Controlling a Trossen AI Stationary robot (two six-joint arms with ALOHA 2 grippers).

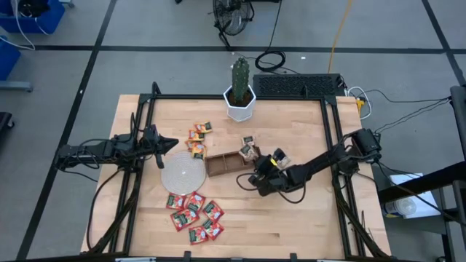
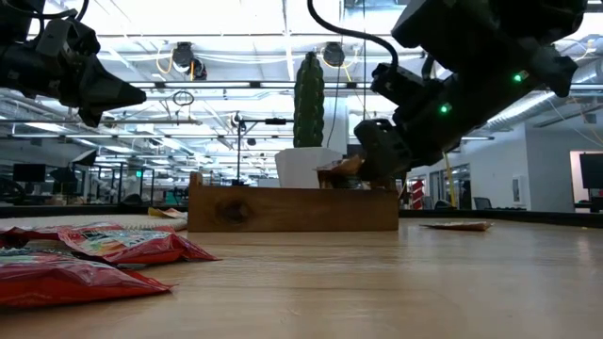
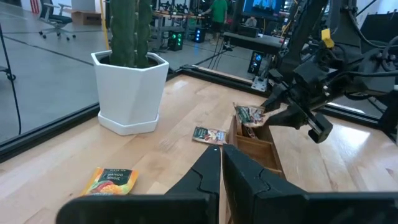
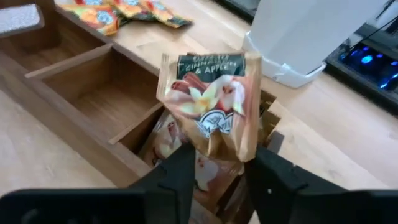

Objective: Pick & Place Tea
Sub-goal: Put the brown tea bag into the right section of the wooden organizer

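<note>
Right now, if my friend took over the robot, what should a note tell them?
Right gripper: fingers apart, over the end compartment of the brown tray; a whitish sachet stands between them, above others already in that compartment. Whether it is let go yet, cannot tell.
Left gripper: shut, empty, waiting beside the grey disc.
Done: some whitish sachets are in the tray; its other two compartments look empty.
Left: two whitish sachets on the table by the tray, the orange-yellow sachets near the cactus pot, and the red sachets at the front.
</note>
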